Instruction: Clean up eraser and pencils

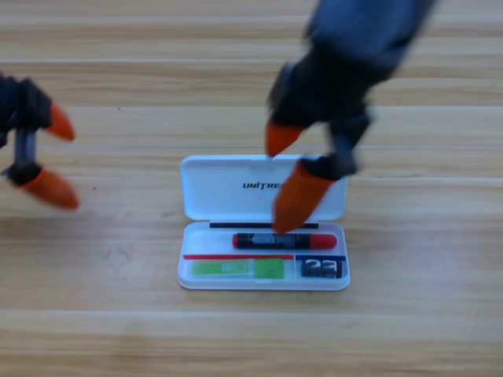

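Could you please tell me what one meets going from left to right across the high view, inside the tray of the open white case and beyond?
Left gripper at the picture's edge → green pencil → eraser.

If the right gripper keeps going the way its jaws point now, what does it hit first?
Probably the black-and-red pencil lying in the white case: the open right gripper points down at it with its lower jaw tip. Height is unclear.

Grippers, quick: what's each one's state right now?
Left gripper: open, empty, at the left edge.
Right gripper: open, empty, above the white plastic case.
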`<state>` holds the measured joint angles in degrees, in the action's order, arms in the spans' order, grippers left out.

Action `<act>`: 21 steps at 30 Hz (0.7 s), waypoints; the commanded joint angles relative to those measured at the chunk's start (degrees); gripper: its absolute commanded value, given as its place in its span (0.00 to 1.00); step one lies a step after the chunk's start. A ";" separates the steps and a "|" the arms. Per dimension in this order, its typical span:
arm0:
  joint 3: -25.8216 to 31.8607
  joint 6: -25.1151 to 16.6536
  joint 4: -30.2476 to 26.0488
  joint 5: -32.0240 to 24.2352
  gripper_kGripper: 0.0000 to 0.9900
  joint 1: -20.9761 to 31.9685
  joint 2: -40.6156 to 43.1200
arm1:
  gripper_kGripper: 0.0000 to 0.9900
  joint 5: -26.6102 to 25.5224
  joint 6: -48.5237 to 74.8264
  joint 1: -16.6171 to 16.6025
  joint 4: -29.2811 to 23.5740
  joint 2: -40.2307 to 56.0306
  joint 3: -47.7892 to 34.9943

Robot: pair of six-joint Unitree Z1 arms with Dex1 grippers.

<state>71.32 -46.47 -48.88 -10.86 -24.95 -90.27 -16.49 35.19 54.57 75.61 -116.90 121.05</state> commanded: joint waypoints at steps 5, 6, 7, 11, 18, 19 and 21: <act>2.16 2.17 16.18 -8.48 0.80 7.19 -8.08 | 1.00 -3.46 -7.77 1.15 -33.51 37.18 -40.89; 3.21 2.17 17.06 -9.80 0.75 7.72 -9.93 | 1.00 -3.46 -7.94 1.24 -35.01 39.29 -43.44; 4.27 2.17 17.67 -10.85 0.70 7.98 -11.60 | 1.00 -3.64 -8.12 1.15 -35.53 40.96 -45.02; 9.19 1.64 18.20 -15.25 0.47 8.78 -17.93 | 1.00 -4.26 -8.12 1.15 -35.71 43.07 -48.10; 15.87 -1.17 16.53 -20.34 0.00 8.78 -26.01 | 1.00 -7.68 -8.21 1.15 -35.71 42.11 -49.33; 16.39 -1.17 16.53 -21.05 0.00 8.78 -26.98 | 1.00 -8.12 -8.21 1.24 -35.71 41.93 -49.33; 17.18 -1.17 16.53 -22.45 0.00 8.78 -28.47 | 1.00 -8.65 -8.21 1.24 -35.71 41.40 -49.50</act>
<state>87.20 -47.17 -31.81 -30.83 -17.23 -113.02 -23.18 27.26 54.91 40.43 -74.81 73.66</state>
